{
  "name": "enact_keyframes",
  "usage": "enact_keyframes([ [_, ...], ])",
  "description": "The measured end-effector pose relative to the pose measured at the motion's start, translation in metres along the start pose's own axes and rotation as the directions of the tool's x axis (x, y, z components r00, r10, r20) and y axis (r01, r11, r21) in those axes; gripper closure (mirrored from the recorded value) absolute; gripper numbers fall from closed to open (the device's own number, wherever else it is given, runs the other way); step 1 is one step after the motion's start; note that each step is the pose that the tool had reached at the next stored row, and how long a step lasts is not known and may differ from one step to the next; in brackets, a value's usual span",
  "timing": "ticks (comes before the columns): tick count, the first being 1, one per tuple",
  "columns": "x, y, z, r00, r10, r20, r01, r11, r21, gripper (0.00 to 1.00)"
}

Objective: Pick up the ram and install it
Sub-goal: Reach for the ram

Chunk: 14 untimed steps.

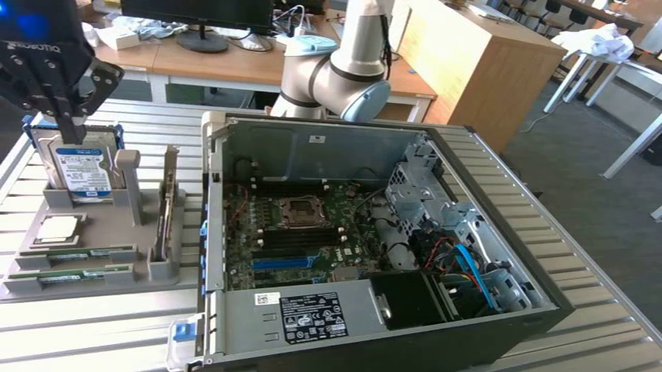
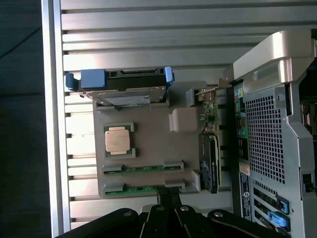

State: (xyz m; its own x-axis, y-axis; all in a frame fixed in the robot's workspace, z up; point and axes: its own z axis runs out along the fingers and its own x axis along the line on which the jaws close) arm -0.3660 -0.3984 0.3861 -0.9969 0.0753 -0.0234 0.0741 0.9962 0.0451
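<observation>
The end effector hangs high with its fingers pressed together and nothing between them. In the exterior view it sits at eleven o'clock of the grey fixture, above the hard drive. In the wrist view its tips line up with the outer ram.

**Risks, as I judge them**
- With the fingers shut, they cannot straddle the thin stick. A descent like this would press down on the board instead of gripping it.
- The second stick lies just beside the ram, at twelve o'clock of it, so an off-centre reach could catch both or lever one out of its cradle.
- The upright hard drive and the card standing on edge are close enough to be clipped.
- A tilted grip would meet the motherboard slot askew.

**Containers**
- The fixture rests on the slatted worktop, at nine o'clock of the computer case.
- It holds the hard drive in its blue carrier, a square silver processor in a recess, the two green sticks standing on their long edges in their own cradles, and the card.
- The case lies open. Inside it are the motherboard with a bare socket, dark memory slots, a blue slot and cable bundles at three o'clock.
</observation>
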Motion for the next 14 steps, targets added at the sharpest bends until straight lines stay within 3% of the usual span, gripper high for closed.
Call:
enact_keyframes([
  [14,0.021,-0.0016,0.0010,1.0000,0.000,0.0000,0.000,1.0000,0.0000,0.90],
])
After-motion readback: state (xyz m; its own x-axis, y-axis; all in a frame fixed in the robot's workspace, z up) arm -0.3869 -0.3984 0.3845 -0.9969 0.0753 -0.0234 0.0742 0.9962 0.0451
